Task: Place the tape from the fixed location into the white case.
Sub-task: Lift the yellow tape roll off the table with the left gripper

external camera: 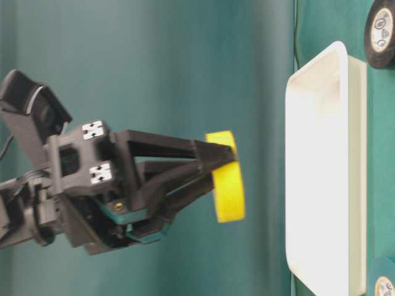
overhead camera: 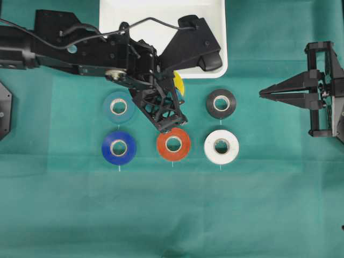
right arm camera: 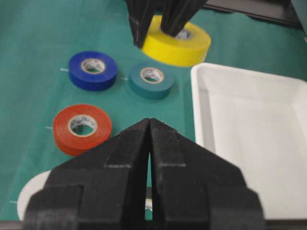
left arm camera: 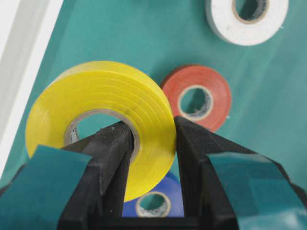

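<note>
On the left we see the left gripper [left arm camera: 152,139] clamped across the wall of the yellow tape [left arm camera: 103,115], one finger through its core, holding it off the green cloth [overhead camera: 172,215] just short of the white case [overhead camera: 161,21]. At right, the right gripper [overhead camera: 262,94] sits closed, holding nothing.

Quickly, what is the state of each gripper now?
Left gripper: shut on the yellow tape, one finger through its core.
Right gripper: shut, holding nothing.
</note>
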Motion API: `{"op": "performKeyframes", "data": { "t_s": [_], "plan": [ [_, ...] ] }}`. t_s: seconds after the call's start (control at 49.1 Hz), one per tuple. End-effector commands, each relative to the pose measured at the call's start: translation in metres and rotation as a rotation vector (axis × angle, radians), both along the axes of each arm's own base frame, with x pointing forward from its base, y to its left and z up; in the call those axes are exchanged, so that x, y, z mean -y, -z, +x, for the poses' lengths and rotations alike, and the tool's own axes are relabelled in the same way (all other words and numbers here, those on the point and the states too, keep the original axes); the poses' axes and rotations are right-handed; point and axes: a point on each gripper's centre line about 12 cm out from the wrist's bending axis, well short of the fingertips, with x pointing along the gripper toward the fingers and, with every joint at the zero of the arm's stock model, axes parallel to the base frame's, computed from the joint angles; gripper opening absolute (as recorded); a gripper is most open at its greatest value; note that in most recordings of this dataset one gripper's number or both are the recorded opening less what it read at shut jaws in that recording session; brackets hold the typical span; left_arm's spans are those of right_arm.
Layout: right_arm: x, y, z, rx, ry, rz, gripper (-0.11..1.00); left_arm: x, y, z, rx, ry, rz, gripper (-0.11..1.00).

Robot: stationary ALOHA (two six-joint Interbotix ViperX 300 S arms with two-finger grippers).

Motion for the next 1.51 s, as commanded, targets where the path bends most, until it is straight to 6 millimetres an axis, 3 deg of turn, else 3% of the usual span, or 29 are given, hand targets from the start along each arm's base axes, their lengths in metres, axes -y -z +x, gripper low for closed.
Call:
{"op": "performKeyframes", "data": {
  "t_s": [0.0,1.222,1.487],
  "plan": [
    [0.0,-0.008,0.003,0.023,0.001,0.0,0.01,0.002,-0.031,-0.005,0.077,0.005,0.005,0.24],
    [0.0,-0.007,0.004,0.018,0.0,0.0,0.01,0.004,-0.031,-0.006,0.072,0.012,0.006,0.24],
    [0.0,-0.007,0.004,0.015,0.0,0.002,0.01,-0.017,-0.031,-0.009,0.056,-0.029,0.015,0.24]
  ]
}}
